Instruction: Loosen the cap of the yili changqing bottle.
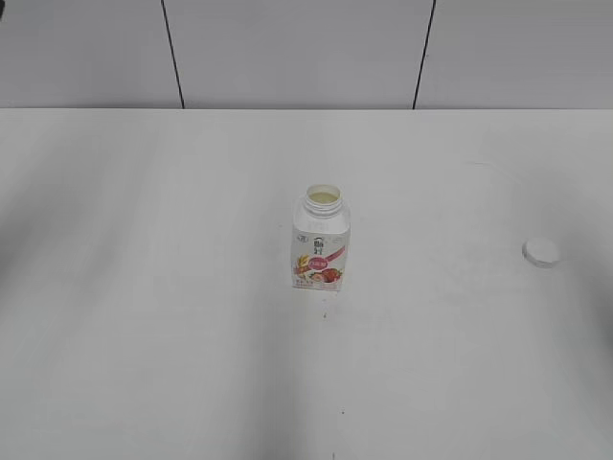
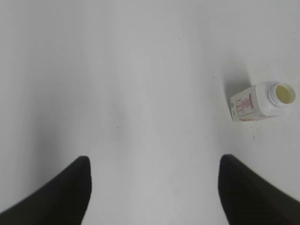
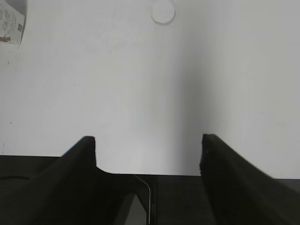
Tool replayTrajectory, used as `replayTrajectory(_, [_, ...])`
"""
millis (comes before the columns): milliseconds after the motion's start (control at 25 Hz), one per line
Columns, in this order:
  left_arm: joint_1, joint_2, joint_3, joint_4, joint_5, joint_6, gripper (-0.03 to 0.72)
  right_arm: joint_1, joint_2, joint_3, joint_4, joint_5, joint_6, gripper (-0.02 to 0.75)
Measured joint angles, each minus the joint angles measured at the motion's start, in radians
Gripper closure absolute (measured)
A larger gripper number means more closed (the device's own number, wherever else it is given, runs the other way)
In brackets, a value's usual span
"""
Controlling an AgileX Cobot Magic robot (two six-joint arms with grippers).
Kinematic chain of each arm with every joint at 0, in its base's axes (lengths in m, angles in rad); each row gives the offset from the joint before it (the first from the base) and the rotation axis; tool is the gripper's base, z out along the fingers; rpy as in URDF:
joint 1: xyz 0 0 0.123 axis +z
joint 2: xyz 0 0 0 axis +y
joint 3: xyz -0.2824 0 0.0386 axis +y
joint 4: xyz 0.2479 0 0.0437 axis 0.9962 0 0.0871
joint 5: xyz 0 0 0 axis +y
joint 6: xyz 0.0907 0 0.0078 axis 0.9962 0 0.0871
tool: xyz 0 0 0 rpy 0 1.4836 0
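Note:
The yili changqing bottle (image 1: 321, 240) stands upright at the middle of the white table, its wide neck open and uncapped. It also shows in the left wrist view (image 2: 260, 101) at the right, and its corner shows in the right wrist view (image 3: 11, 21) at the top left. The cap (image 1: 541, 251) lies flat on the table far to the right of the bottle; the right wrist view shows the cap (image 3: 163, 12) at the top. My left gripper (image 2: 154, 176) is open and empty, far from the bottle. My right gripper (image 3: 148, 145) is open and empty, well short of the cap. Neither gripper shows in the exterior view.
The white table (image 1: 144, 316) runs to a grey panelled wall (image 1: 287, 48) at the back. The right wrist view shows the table's near edge, with dark space (image 3: 178, 201) below it.

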Motion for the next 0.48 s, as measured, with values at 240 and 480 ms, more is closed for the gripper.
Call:
replayTrajectory(240, [0.000, -0.247, 0.230, 0.022, 0.001, 0.000, 0.176, 0.000, -0.256, 0.080, -0.005, 0.002, 0.001, 0.192])
replayTrajectory(480, [0.000, -0.603, 0.482, 0.063, -0.022, 0.000, 0.177, 0.000, -0.466, 0.161, -0.012, 0.003, 0.002, 0.192])
